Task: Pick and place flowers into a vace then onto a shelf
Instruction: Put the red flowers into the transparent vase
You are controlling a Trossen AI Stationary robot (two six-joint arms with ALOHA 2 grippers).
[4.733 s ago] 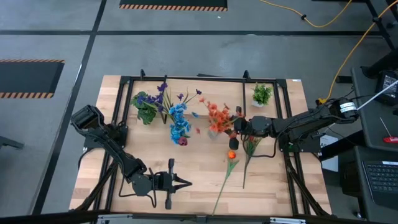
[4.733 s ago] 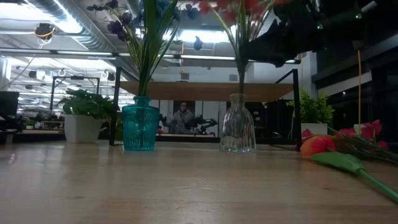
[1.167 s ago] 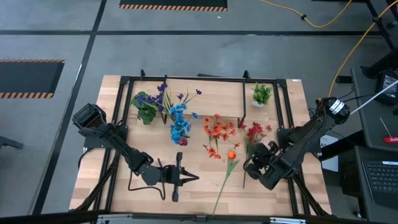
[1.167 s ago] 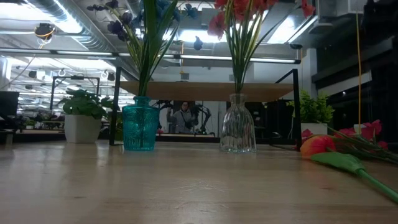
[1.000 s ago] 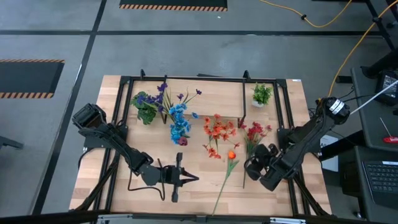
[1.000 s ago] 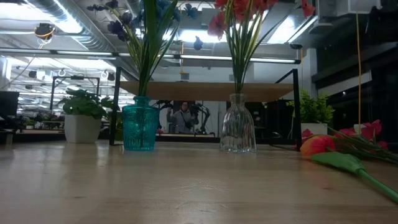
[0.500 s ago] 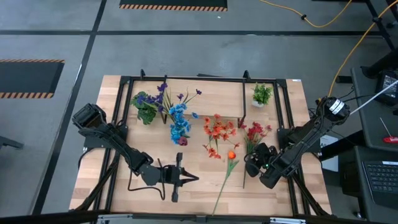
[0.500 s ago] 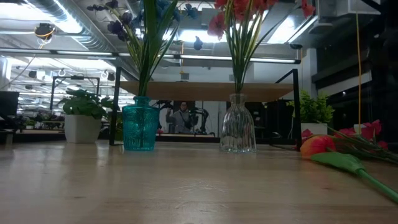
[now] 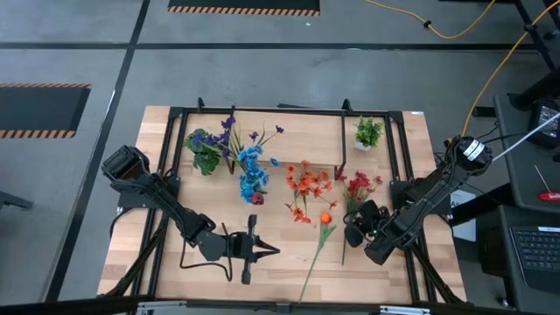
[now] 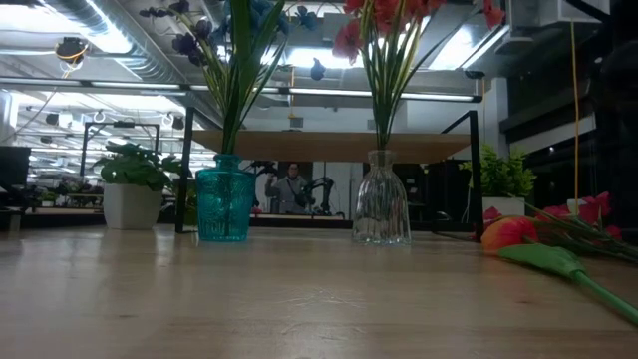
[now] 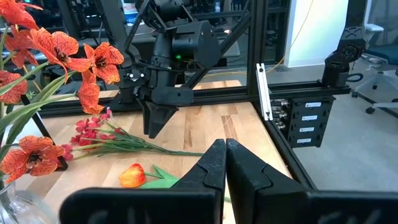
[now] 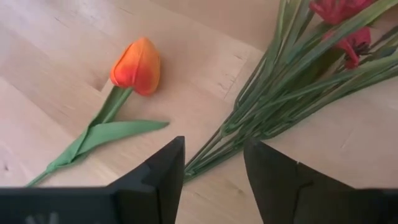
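Note:
A red flower spray lies on the table, blooms toward the far edge, beside an orange tulip bud on its long stem. My right gripper hangs open, slanting down over the spray's stems, a finger on either side of their lower ends without touching. A clear vase holds orange-red flowers. A blue vase holds blue and purple flowers. The shelf stands behind the vases. My left gripper waits shut, level, near the front edge.
Two small potted plants stand at the far left and far right of the table. Black frame rails run around and across the far half. The orange tulip's stem lies between the two grippers near the front.
My right gripper has sunk toward the red spray's stems, shifting toward the table's right and near side, and its wrist has rolled. The flowers and vases have stayed where they were.

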